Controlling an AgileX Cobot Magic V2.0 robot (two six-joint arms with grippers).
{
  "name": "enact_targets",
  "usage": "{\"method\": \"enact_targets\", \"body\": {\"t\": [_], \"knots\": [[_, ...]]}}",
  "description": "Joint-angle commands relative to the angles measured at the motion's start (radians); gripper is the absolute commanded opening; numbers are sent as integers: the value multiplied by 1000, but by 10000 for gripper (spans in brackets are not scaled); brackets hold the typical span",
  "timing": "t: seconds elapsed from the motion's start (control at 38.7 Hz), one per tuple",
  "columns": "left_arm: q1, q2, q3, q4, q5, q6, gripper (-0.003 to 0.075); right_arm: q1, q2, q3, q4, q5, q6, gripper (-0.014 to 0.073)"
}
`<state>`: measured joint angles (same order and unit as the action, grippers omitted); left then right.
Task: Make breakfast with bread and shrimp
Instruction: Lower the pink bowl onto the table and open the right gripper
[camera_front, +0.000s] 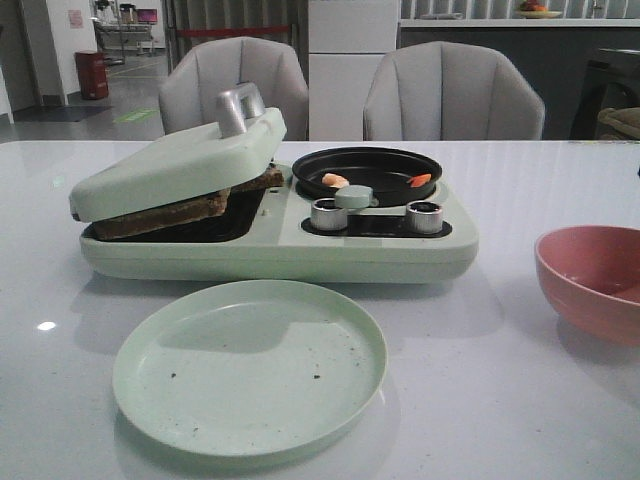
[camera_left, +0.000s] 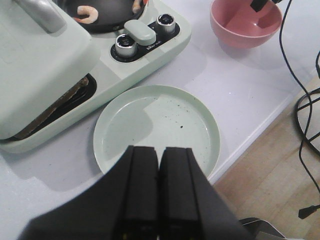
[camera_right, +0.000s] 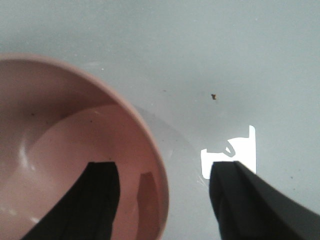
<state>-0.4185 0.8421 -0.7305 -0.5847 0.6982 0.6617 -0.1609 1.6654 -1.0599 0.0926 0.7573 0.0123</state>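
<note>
Bread (camera_front: 160, 216) lies in the pale green breakfast maker (camera_front: 300, 250), and only its brown edge shows under the half-lowered lid (camera_front: 180, 165). Two shrimp (camera_front: 335, 181) (camera_front: 420, 181) sit in the maker's small black pan (camera_front: 370, 165). Neither gripper appears in the front view. In the left wrist view my left gripper (camera_left: 159, 150) is shut on nothing, above the near rim of the empty green plate (camera_left: 155, 120). My right gripper (camera_right: 165, 172) is open and straddles the rim of the pink bowl (camera_right: 75, 125): one finger over its inside, the other over the table.
Two silver knobs (camera_front: 328, 214) (camera_front: 424, 217) stand on the maker's front panel. The pink bowl (camera_front: 595, 280) is at the table's right. The green plate (camera_front: 250, 365) lies in front of the maker. Black cables (camera_left: 305, 100) hang past the table's edge. Two chairs stand behind.
</note>
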Motion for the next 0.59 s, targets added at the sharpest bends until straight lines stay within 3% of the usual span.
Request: {"method": "enact_targets", "body": {"t": [0.0,0.21,0.57], "knots": [[-7,-3,-28,-41,-58,-1,99,1,-102,-52,7,20,-12,521],[-7,-3,-28,-41,-58,-1,99,48,-271,-55,7,32,-12,521],[-7,-3,-28,-41,-58,-1,99,253,-586,-11,6,79,-57,521]]}}
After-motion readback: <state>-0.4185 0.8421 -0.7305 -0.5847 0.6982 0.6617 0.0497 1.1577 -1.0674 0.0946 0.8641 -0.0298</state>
